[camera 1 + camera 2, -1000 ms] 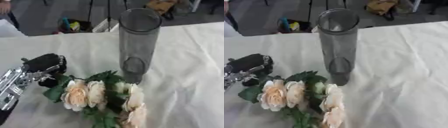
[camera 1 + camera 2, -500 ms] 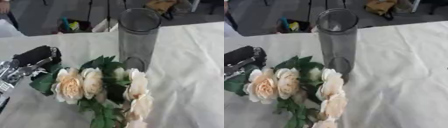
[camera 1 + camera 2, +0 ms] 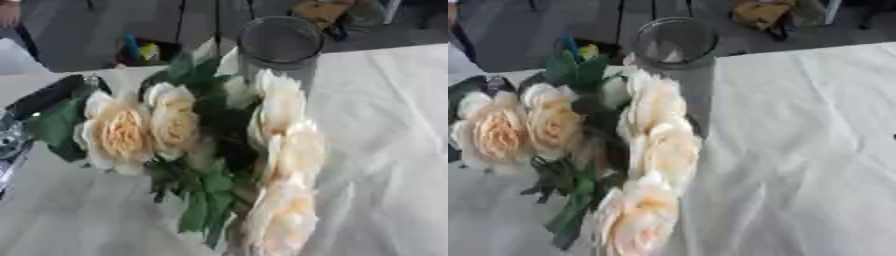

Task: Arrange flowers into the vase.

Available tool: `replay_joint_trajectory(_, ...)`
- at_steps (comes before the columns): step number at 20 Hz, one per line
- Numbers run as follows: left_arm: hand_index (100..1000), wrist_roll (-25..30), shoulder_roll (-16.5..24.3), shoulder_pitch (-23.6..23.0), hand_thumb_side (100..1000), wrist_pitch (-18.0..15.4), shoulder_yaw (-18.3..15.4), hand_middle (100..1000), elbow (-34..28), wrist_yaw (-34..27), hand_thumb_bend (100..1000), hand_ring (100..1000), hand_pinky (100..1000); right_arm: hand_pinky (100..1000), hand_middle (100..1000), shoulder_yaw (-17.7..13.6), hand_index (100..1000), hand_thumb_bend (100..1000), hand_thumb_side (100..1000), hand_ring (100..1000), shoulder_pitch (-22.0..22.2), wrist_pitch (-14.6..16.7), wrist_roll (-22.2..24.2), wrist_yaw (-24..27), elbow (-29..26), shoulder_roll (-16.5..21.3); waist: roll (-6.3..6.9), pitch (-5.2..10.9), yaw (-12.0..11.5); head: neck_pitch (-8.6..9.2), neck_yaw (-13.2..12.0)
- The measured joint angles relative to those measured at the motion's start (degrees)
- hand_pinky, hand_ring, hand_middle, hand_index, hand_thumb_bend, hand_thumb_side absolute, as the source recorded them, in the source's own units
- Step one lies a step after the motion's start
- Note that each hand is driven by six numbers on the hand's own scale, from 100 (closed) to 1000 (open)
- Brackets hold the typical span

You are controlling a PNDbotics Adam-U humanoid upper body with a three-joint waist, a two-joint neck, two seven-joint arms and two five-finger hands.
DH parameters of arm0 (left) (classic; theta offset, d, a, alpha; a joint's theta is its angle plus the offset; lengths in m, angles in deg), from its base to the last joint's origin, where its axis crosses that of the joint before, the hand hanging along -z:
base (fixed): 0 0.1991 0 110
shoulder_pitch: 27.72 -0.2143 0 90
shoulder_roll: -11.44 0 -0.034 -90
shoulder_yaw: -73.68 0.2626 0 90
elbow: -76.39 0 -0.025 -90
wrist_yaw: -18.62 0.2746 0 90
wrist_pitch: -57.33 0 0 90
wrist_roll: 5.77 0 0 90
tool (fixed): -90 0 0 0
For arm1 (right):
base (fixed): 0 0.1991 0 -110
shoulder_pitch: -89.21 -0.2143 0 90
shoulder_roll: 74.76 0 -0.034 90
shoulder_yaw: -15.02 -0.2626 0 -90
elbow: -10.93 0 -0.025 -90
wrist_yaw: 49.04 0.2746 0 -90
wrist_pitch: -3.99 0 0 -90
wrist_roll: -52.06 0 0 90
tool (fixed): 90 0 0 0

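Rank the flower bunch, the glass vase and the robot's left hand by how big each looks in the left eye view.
1. Flower bunch: largest, though it is nearest the camera, which inflates it.
2. Glass vase: mostly hidden behind the blooms.
3. Left hand: only a dark part shows at the left edge, so its rank is unsure.

Both head eyes look steeply down and forward at the desk [image 3: 798, 125], very near the bouquet [image 3: 192, 135]; both share the vase [image 3: 280, 45] beyond.

We see a table [image 3: 798, 150] covered with a creased white cloth [image 3: 385, 125]. Standing directly on it is a tall, clear grey vase [image 3: 280, 47], upright near the far edge. We see nothing else resting on it.
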State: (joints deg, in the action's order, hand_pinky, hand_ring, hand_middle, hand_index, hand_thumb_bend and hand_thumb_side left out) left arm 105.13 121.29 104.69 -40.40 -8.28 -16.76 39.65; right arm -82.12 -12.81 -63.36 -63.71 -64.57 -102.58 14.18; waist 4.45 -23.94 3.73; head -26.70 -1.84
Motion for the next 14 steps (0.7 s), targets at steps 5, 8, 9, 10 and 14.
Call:
replay_joint_trajectory(5, 100, -1.47, 0.49, 0.52, 487, 5.30, -2.36, 100, -2.81, -9.33, 100, 100, 100, 520, 559, -0.21, 816, 100, 888, 657, 0.27, 0.02, -0.05, 0.04, 0.00, 0.05, 0.00, 0.10, -0.49, -0.52, 0.38)
replay_joint_trajectory(8, 100, -3.30, 0.60, 1.24, 495, 8.31, -3.38, 100, -3.68, -14.28, 100, 100, 100, 520, 559, -0.23, 816, 100, 887, 657, 0.46, 0.02, -0.05, 0.07, 0.00, 0.25, 0.00, 0.87, -0.57, -1.04, 0.40)
replay_joint_trajectory(9, 100, -3.87, 0.81, 1.54, 496, 9.16, -3.63, 100, -3.92, -15.69, 100, 100, 100, 520, 560, -0.23, 816, 100, 886, 657, 0.49, 0.02, -0.05, 0.08, 0.00, 0.40, 0.00, 1.14, -0.57, -1.19, 0.40)
replay_joint_trajectory(10, 100, -4.40, 0.99, 1.78, 497, 9.91, -3.89, 100, -4.19, -17.05, 100, 100, 100, 521, 560, -0.23, 816, 100, 884, 658, 0.51, 0.01, -0.06, 0.09, 0.00, 0.54, 0.00, 1.34, -0.56, -1.44, 0.38)
replay_joint_trajectory(14, 100, -6.62, 1.03, 3.05, 507, 12.36, -4.81, 100, -4.79, -21.91, 100, 100, 100, 521, 561, -0.23, 815, 100, 882, 658, 0.96, -0.08, -0.15, 0.16, 0.00, 0.67, 0.24, 2.08, -0.16, -2.06, 0.23)
